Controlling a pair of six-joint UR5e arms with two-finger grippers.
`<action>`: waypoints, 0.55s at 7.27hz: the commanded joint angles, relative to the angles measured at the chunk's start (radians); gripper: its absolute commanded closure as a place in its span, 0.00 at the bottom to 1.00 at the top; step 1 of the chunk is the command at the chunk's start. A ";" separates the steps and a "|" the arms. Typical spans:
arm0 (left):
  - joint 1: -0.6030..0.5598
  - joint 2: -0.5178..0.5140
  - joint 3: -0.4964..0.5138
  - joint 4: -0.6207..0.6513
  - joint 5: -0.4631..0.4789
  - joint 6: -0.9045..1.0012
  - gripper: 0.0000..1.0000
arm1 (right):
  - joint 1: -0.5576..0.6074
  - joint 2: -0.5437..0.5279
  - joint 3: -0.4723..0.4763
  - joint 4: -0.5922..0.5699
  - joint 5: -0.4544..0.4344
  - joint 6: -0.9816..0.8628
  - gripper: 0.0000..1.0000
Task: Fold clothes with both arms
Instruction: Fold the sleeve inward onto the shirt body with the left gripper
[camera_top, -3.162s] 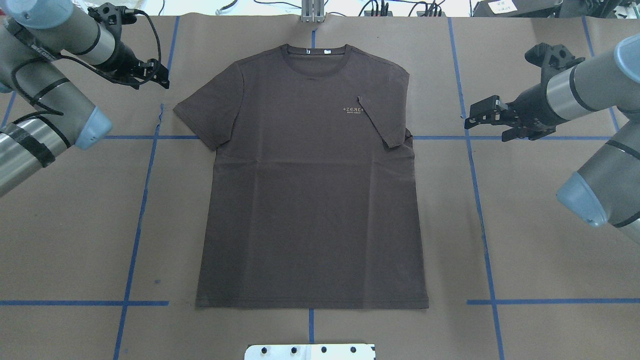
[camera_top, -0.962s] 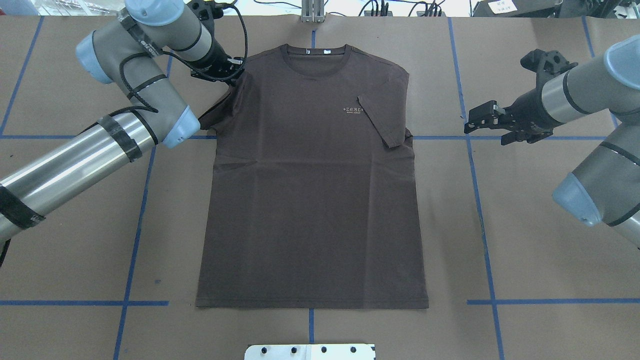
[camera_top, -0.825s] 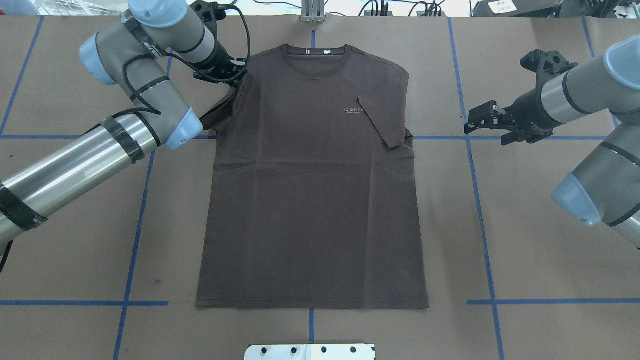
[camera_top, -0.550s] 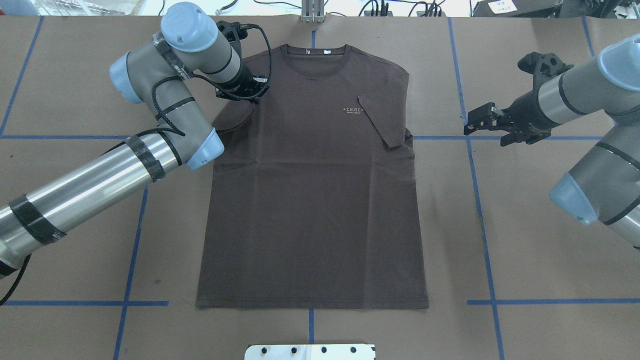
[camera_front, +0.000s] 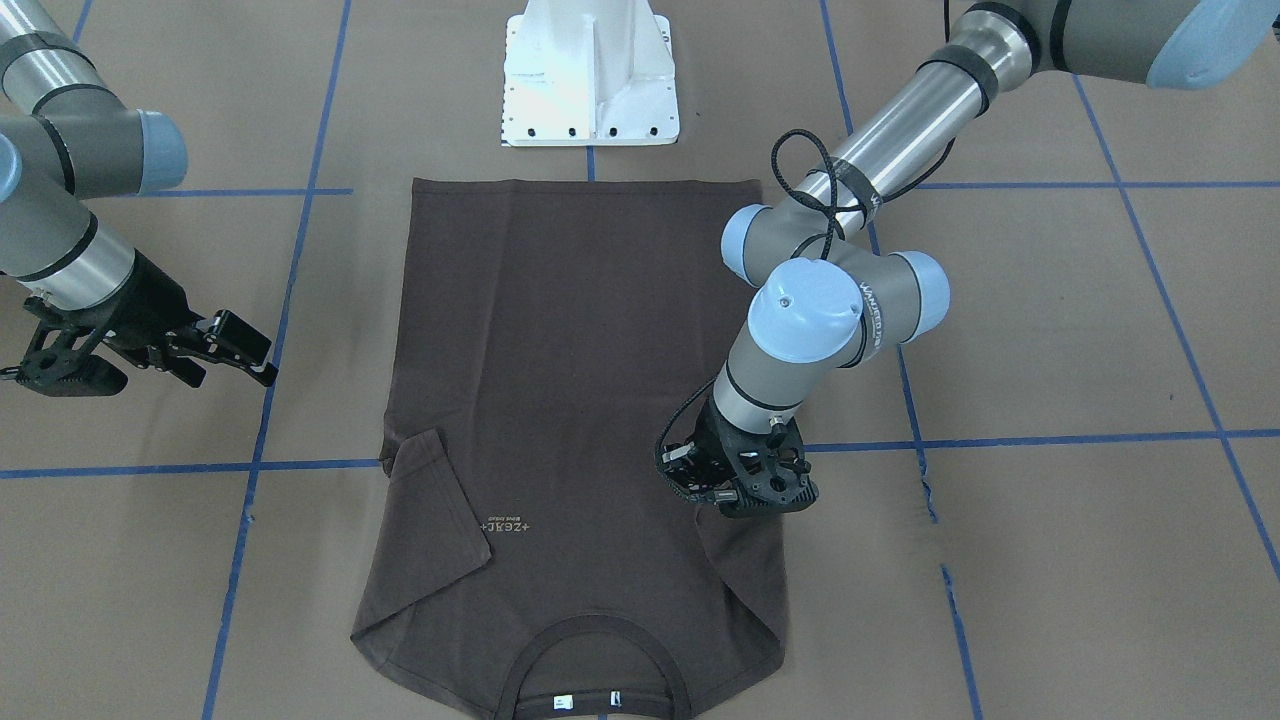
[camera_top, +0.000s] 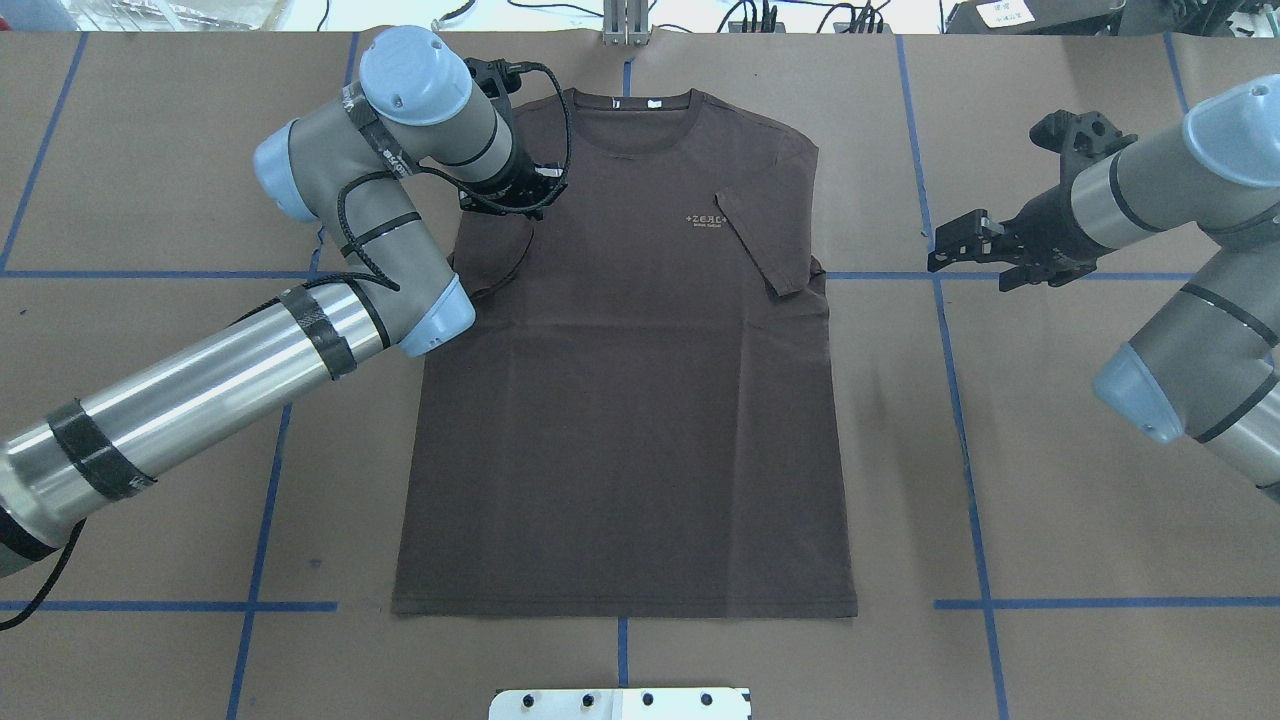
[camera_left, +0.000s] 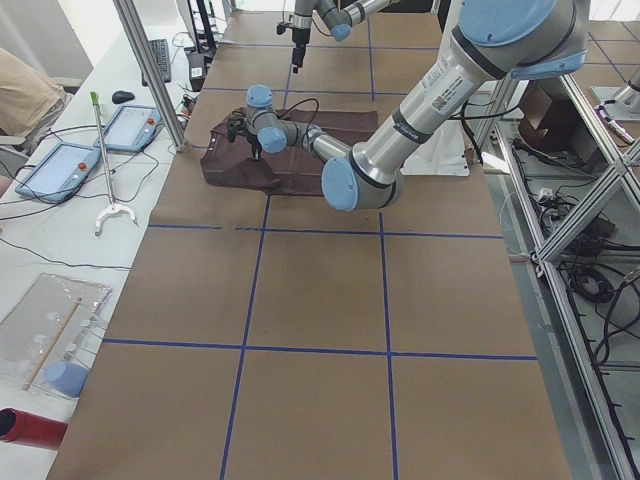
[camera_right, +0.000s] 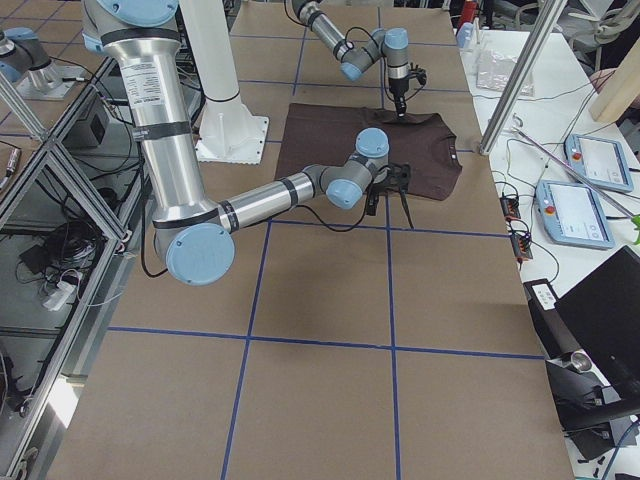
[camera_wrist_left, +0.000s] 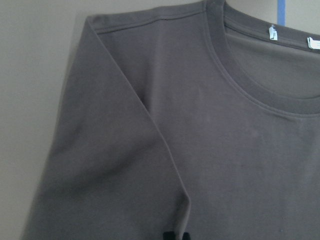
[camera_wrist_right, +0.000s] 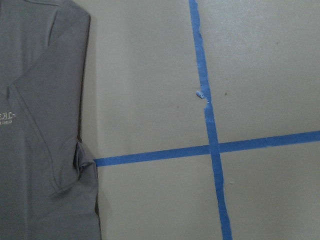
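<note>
Your left gripper (camera_top: 522, 203), upper left of centre, jaws pinched on the T-shirt (camera_top: 630, 420) sleeve, folded onto the chest. T-shirt lies flat mid-frame. Your right gripper (camera_top: 945, 248) hangs at right, jaws wide, apart from it.

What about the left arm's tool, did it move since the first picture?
Yes. The left tool moved right in the overhead view, away from the blue tape line and onto the T-shirt, pulling its sleeve along.
</note>
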 joint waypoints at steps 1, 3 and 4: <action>0.005 0.010 -0.047 0.000 0.025 -0.017 0.21 | -0.014 0.045 -0.004 0.009 -0.003 0.021 0.00; 0.007 0.203 -0.322 -0.003 0.022 -0.066 0.13 | -0.112 0.036 0.098 0.003 -0.051 0.291 0.00; 0.019 0.288 -0.439 0.000 0.019 -0.077 0.14 | -0.237 0.015 0.158 -0.001 -0.160 0.405 0.00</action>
